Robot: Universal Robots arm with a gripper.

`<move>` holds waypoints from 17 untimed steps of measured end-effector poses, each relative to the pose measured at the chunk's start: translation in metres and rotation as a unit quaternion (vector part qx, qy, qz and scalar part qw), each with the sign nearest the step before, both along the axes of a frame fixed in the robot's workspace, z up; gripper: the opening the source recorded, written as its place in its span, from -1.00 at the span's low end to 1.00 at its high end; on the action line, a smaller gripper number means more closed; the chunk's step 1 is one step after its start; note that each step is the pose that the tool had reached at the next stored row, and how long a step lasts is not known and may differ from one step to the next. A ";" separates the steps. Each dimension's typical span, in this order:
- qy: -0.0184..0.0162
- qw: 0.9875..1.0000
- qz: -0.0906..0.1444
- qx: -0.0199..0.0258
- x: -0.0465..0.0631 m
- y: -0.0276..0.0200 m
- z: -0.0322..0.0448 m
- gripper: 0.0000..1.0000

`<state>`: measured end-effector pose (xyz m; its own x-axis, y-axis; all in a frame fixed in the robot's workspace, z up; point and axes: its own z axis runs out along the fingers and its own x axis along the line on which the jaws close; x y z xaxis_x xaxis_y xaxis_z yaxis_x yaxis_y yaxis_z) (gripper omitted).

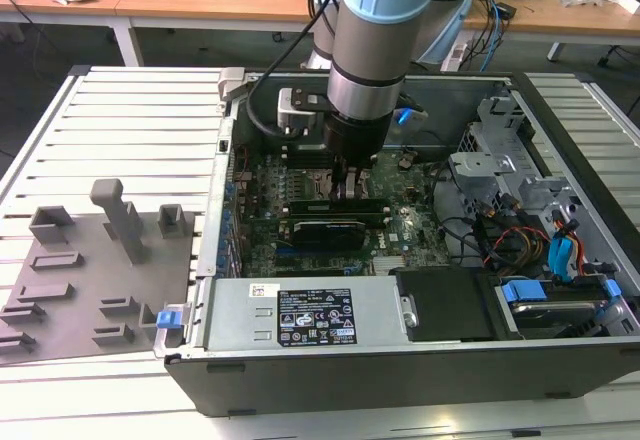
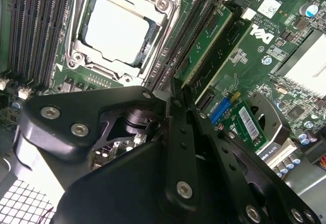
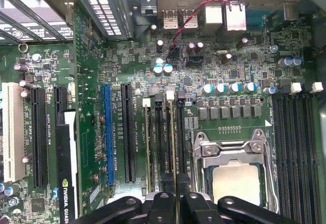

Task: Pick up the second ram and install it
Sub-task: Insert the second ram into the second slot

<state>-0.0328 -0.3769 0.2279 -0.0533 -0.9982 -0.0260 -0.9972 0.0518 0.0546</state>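
Note:
My gripper (image 1: pixel 348 192) reaches down into the open computer case, just beside the square metal-framed CPU socket (image 3: pixel 237 168). In the first wrist view its two black fingers (image 3: pixel 159 203) are open just above the second ram (image 3: pixel 173 147), a thin green stick standing on edge in a black memory slot. In the second wrist view the gripper (image 2: pixel 175 95) points at the slots beside the socket (image 2: pixel 119 28). Another green stick (image 3: pixel 147 142) sits in a slot two rows further from the socket.
A black graphics card (image 1: pixel 325 230) lies close in front of the gripper. The case holds a power supply (image 1: pixel 300 315) at the front, and a drive cage (image 1: pixel 500 150) and loose cables (image 1: pixel 560 250) on the exterior view's right. A grey fixture tray (image 1: pixel 90 270) lies outside on the left.

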 end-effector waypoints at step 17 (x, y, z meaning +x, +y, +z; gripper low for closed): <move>0.000 1.000 0.001 -0.023 0.000 0.0140 0.0436 -0.79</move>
<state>-0.0328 -0.3629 0.2715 -0.0523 -0.9984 0.0199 -0.9972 0.0533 0.0523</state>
